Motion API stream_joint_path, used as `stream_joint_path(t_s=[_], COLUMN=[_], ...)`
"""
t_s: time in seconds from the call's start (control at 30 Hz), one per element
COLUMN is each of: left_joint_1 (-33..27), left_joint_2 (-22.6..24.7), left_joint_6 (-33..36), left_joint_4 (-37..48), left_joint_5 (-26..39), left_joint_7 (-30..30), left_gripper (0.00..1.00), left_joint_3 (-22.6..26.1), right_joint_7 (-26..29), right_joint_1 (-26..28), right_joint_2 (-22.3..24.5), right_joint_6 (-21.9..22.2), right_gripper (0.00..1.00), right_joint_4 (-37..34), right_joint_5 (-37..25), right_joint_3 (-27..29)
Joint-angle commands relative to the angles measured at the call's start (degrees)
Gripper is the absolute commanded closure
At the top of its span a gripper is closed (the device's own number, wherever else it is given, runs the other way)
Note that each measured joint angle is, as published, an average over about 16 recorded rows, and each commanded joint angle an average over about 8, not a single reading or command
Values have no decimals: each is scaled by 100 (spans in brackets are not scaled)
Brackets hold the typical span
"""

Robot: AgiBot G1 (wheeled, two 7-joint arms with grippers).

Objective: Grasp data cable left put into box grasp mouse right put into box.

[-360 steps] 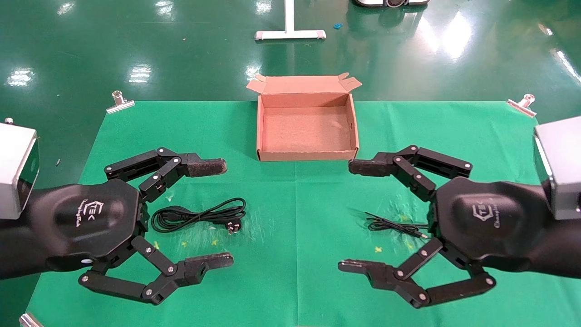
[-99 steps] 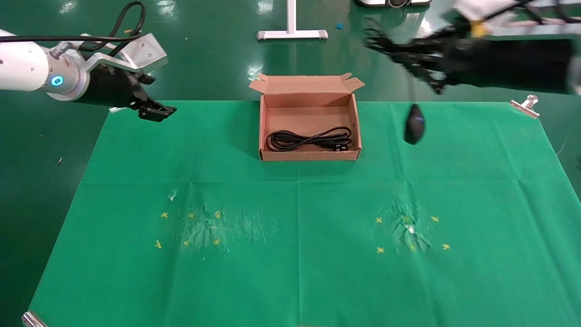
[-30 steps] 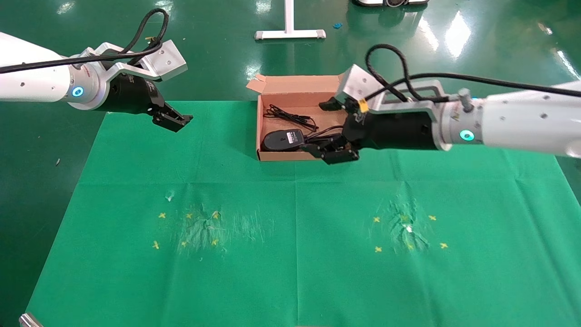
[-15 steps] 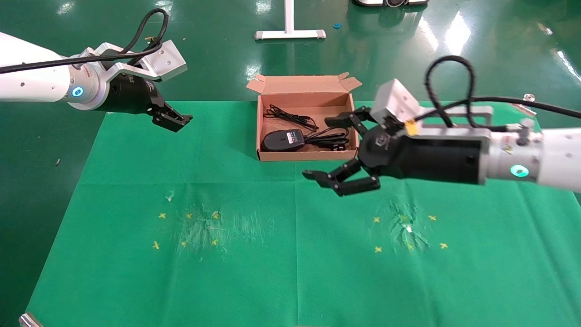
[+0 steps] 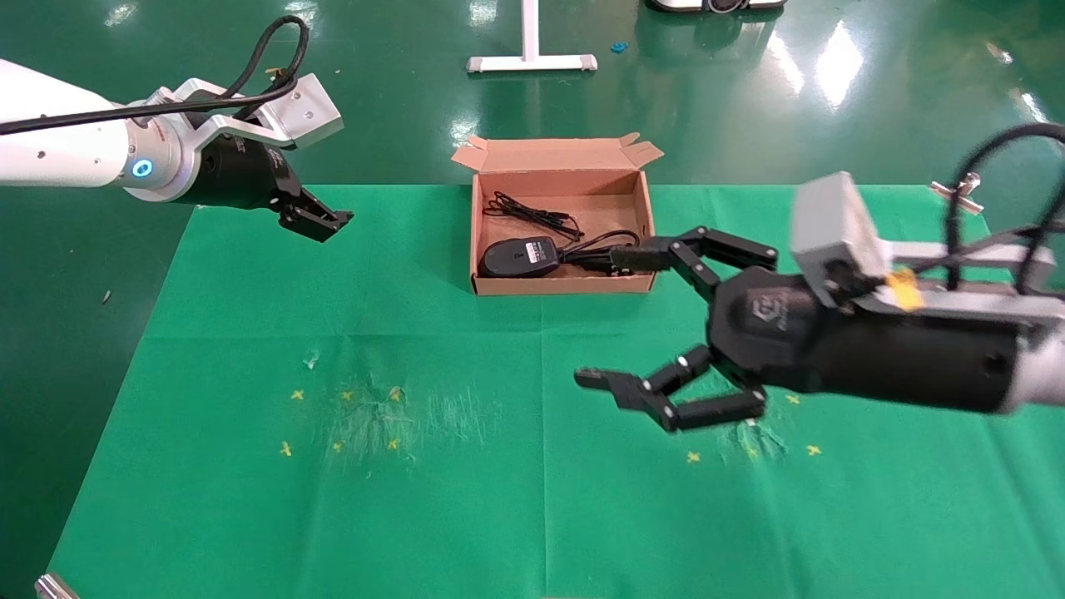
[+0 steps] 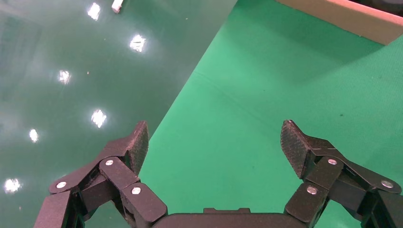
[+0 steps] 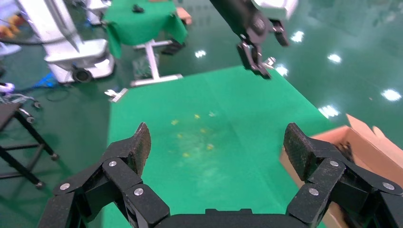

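Head view shows the mouse (image 5: 520,256) lying label-up in the box's (image 5: 559,285) left front part, its thin wire curled toward the back wall. The data cable (image 5: 601,252) lies beside it to the right, inside the same box. The right claw (image 5: 614,320) hangs released, fingers spread wide, above the green desk (image 5: 250,499) just right of the box. The left claw (image 5: 319,220) hovers released over the desk's far left corner.

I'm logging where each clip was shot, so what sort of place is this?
Probably a robot lab or workshop hall: a glossy green floor, a table draped in clipped green cloth, and another cloth-covered table beyond.
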Motion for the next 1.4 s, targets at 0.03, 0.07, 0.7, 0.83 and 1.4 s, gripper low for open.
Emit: stream_joint_path(t_s=[0.03, 0.07, 0.7, 0.83, 1.4], left_joint_1=[20, 83, 1566, 1879, 3213], left_joint_2=[-9, -38, -709, -851, -1455], left_joint_6=[13, 56, 1071, 1285, 2198], left_joint_4=[-8, -35, -679, -814, -1393], left_joint_5=[-29, -123, -2310, -2772, -4740], left_joint_7=[16, 66, 1239, 1487, 2541], left_gripper=[0, 0, 0, 0, 0], left_joint_3=[-22, -94, -1770, -2124, -3631], right_joint_7=[-10, -16, -76, -77, -81], right_joint_1=[-118, -178, -824, -824, -822], right_joint_2=[113, 170, 794, 794, 797], right_joint_6=[-83, -125, -586, -586, -583], right_gripper=[0, 0, 0, 0, 0], right_joint_4=[96, 145, 670, 669, 668], right_joint_5=[209, 315, 1470, 1471, 1477], right_joint_3=[67, 101, 465, 463, 455])
